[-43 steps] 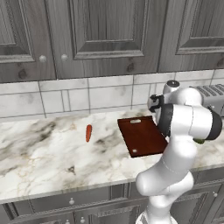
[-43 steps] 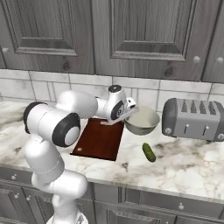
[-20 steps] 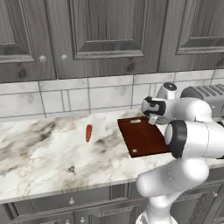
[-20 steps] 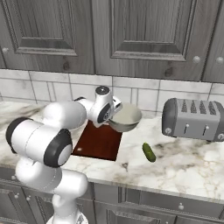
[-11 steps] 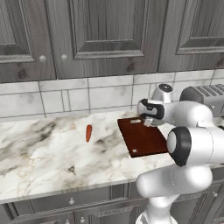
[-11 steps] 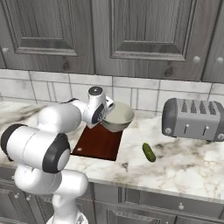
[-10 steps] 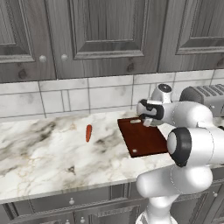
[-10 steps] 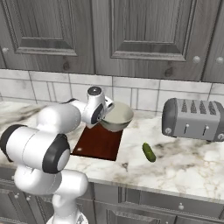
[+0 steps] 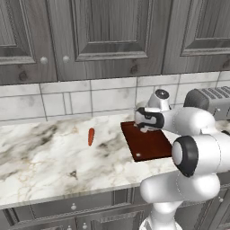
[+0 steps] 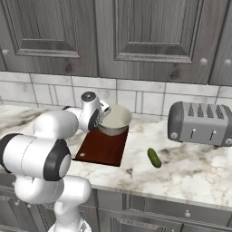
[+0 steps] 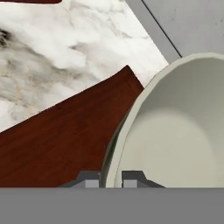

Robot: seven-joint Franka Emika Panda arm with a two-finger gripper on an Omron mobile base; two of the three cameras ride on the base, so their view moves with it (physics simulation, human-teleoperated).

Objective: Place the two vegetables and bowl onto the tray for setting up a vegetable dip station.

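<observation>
Hand view shows the fingers (image 11: 110, 178) clenched on the rim of the bowl (image 11: 175, 131), one tip outside the wall and one inside, with the tray (image 11: 57, 140) spread beneath; in the right base view the bowl (image 10: 114, 120) sits tilted over the far right corner of the tray (image 10: 103, 147), and whether its base touches the wood I cannot tell. The bowl looks stiff and smooth, probably light for its width; held by one edge alone it will want to swing down about the pinch, so a slow level lowering seems wise; a glazed wall may also slip between narrow tips. The rim is the sensible hold, as the body is too wide to span. In the left base view the carrot (image 9: 91, 136) lies on the counter (image 9: 45, 157) well to the left of the tray; in the right base view the cucumber (image 10: 154, 157) lies to the right of the tray, nearer the counter's front edge than the toaster (image 10: 201, 123); both are small, firm and round, likely to roll, so each is best pinched across its middle.
</observation>
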